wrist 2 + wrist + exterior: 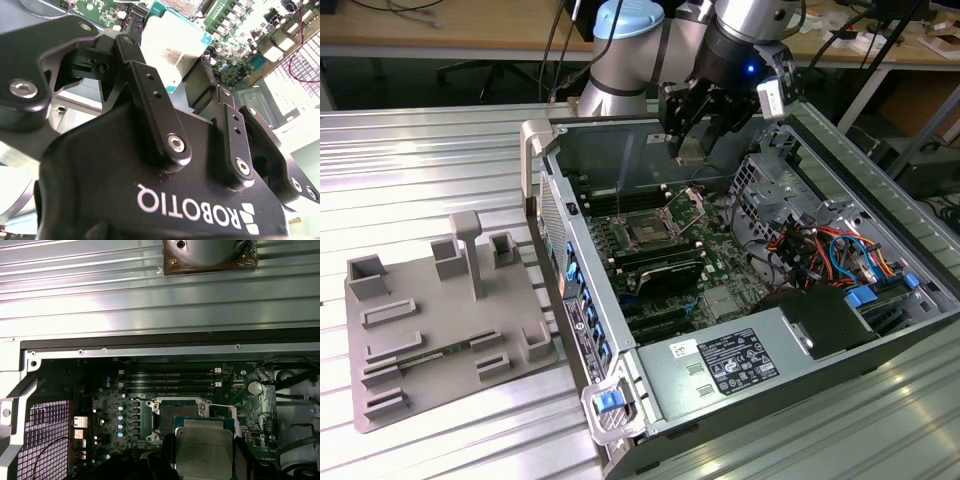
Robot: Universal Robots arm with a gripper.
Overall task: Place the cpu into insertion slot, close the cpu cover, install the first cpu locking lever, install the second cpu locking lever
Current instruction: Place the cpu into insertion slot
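In the exterior view my gripper (692, 142) hangs over the far part of the open computer case, shut on the cpu (690, 148), a small square chip with a silver-grey top. Both wrist views show the cpu (172, 47) (204, 452) clamped between the black fingers (150, 95). The insertion slot (646, 233) (172, 415) lies on the motherboard below the chip and nearer the camera, well apart from it. The cpu cover (688, 206) stands tilted up at the socket's edge on the exterior view's right.
Black RAM slots (660, 262) run beside the socket. A drive cage with coloured cables (820, 250) and the power supply (740, 360) occupy the case's near right. A grey fixture plate (440, 330) lies on the ribbed metal table to the left.
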